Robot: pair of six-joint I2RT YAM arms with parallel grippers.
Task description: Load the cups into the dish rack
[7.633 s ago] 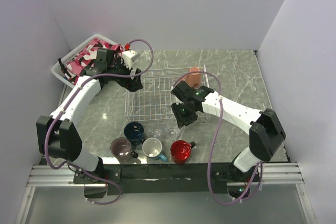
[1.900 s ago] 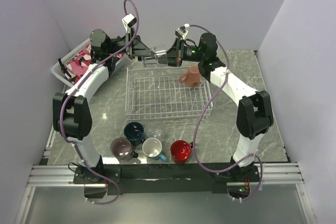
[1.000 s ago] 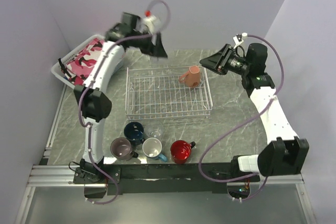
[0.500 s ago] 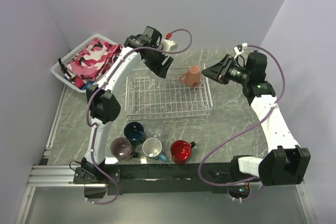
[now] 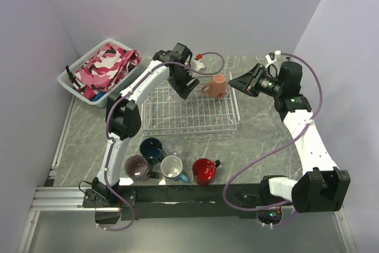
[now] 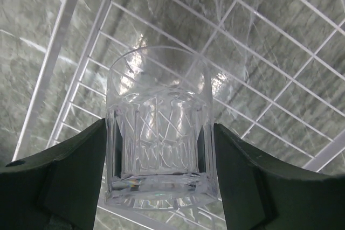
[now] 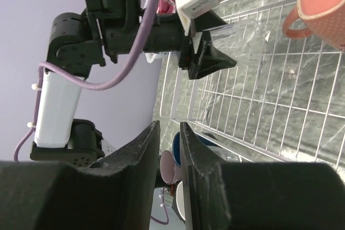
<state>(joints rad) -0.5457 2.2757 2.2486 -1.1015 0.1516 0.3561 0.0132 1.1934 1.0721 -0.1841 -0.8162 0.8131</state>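
My left gripper (image 5: 185, 85) is shut on a clear cut glass (image 6: 159, 95) and holds it just above the back left part of the white wire dish rack (image 5: 189, 124). The left wrist view shows the grid wires (image 6: 280, 41) under the glass. A salmon mug (image 5: 216, 86) stands in the rack's back right corner. My right gripper (image 5: 234, 81) is raised to the right of the rack, empty, its jaws nearly together. In front of the rack stand the navy (image 5: 152, 147), mauve (image 5: 137, 167), light blue (image 5: 172, 167) and red (image 5: 204, 170) mugs and a second clear glass (image 5: 175, 150).
A white plastic basket (image 5: 66, 79) with pink cloth sits at the back left. The right wrist view shows my left gripper (image 7: 210, 60) with its glass (image 7: 237, 30), the salmon mug (image 7: 323, 4) and the rack (image 7: 269, 106). Walls close in on three sides.
The left arm has carried the glass from high at the back down and to the right, over the rack's back left. The right arm swung out to the right and now holds still.
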